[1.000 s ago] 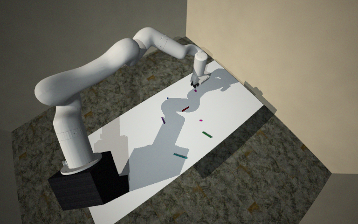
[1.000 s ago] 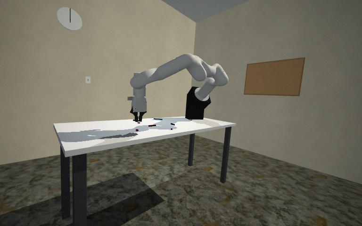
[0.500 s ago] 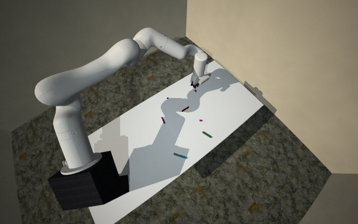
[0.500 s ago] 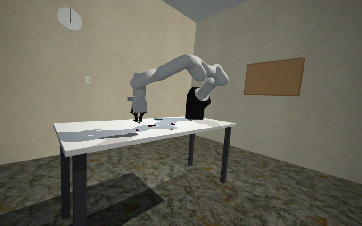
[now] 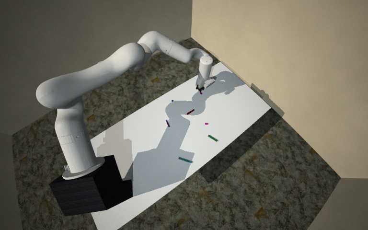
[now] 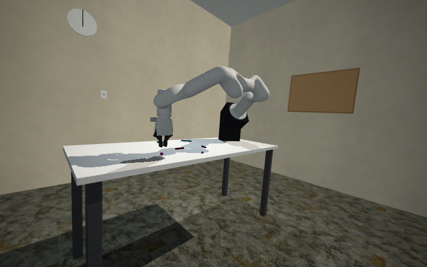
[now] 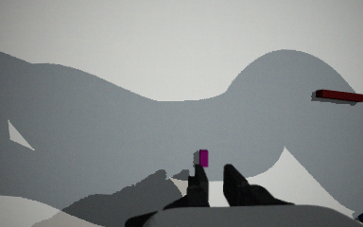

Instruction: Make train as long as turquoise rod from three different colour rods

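Counting rods: seven lie flat on the white table (image 5: 244, 108), all apart from one another, none end to end.
Magenta: two; one magenta rod (image 7: 203, 158) lies just ahead of the jaws, off the tip of one finger and not between them; the second magenta rod (image 5: 206, 123) lies well away, beyond the red one.
Red: one red rod (image 5: 190, 111), ahead of the jaws and off to one side, in the arm's shadow.
Blue: one blue rod (image 5: 172, 100), a speck to the side of the jaws.
Purple: one purple rod (image 5: 167, 123), farther out than the red.
Green: one green rod (image 5: 212, 138), far from the jaws.
Turquoise: one turquoise rod (image 5: 185, 159), farthest from the jaws, toward the arm's base.
Gripper: one gripper (image 7: 215, 170), hanging above the table, jaws drawn near together with a narrow gap and nothing in it.
Cut off: the wrist view's edge crops the red rod.
Hard to make out: in the exterior view the green rod is hidden around the gripper, and the rods' ends are too small to judge.
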### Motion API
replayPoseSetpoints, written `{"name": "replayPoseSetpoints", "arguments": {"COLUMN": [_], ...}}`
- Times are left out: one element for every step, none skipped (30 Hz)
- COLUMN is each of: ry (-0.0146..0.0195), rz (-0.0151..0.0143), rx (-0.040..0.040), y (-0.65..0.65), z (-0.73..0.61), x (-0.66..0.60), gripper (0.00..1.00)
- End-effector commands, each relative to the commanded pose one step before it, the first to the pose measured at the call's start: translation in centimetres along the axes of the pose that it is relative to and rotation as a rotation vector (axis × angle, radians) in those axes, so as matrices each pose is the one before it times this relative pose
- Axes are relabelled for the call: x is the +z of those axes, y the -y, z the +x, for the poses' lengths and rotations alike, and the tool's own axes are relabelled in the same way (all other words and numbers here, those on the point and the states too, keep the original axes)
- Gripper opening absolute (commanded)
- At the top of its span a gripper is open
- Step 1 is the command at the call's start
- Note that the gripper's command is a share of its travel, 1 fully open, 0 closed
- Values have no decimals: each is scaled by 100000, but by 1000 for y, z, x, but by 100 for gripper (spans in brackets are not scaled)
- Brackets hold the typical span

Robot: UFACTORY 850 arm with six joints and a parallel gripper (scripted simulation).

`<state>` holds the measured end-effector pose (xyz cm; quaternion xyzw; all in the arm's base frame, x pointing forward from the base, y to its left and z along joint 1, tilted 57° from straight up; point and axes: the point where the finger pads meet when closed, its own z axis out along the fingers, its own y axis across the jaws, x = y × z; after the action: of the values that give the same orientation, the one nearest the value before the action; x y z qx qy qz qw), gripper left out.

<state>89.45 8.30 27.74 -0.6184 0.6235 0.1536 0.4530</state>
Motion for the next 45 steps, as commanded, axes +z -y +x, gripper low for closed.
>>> {"name": "replayPoseSetpoints", "arguments": {"ry": [-22, 0, 0, 0, 0, 0, 0, 0, 0, 0, 0, 0, 0, 0, 0, 0, 0, 0, 0, 0, 0, 0, 0, 0, 0, 0, 0, 0, 0, 0, 0, 0, 0, 0, 0, 0, 0, 0, 0, 0, 0, 0, 0, 0, 0], "rz": [167, 0, 0, 0, 0, 0, 0, 0, 0, 0, 0, 0, 0, 0, 0, 0, 0, 0, 0, 0, 0, 0, 0, 0, 0, 0, 0, 0, 0, 0, 0, 0, 0, 0, 0, 0, 0, 0, 0, 0, 0, 0, 0, 0, 0], "rx": [-62, 0, 0, 0, 0, 0, 0, 0, 0, 0, 0, 0, 0, 0, 0, 0, 0, 0, 0, 0, 0, 0, 0, 0, 0, 0, 0, 0, 0, 0, 0, 0, 0, 0, 0, 0, 0, 0, 0, 0, 0, 0, 0, 0, 0], "y": [133, 6, 0, 0, 6, 6, 6, 6, 6, 5, 5, 6, 5, 4, 4, 4, 4, 3, 3, 0, 0, 3, 3, 3, 2, 2, 2, 1, 1, 1, 1, 0, 0, 0, 0, 0, 0, 0, 0, 0, 0, 0, 0, 0, 0], "z": [-8, 1, 0, 0, 1, 1, 1, 1, 1, 1, 1, 1, 1, 1, 1, 1, 1, 0, 0, 0, 0, 0, 1, 0, 0, 0, 0, 0, 0, 0, 0, 0, 0, 0, 0, 0, 0, 0, 0, 0, 0, 0, 0, 0, 0], "x": [571, 167, 0, 0, 165, 160, 160, 156, 149, 147, 143, 133, 129, 124, 117, 108, 102, 95, 89, 0, 0, 80, 71, 65, 58, 51, 44, 38, 31, 25, 20, 15, 10, 6, 3, 1, 0, 0, 0, 0, 0, 0, 0, 0, 0], "gripper": [24, 24, 24, 24, 24, 24, 24, 24, 24, 24, 24, 24, 24, 24, 24, 24, 24, 24, 24, 24, 24, 24, 24, 24, 24, 24, 24, 24, 24, 24, 24, 24, 24, 24, 24, 24, 24, 24, 24, 24, 24, 24, 24, 24, 24]}}
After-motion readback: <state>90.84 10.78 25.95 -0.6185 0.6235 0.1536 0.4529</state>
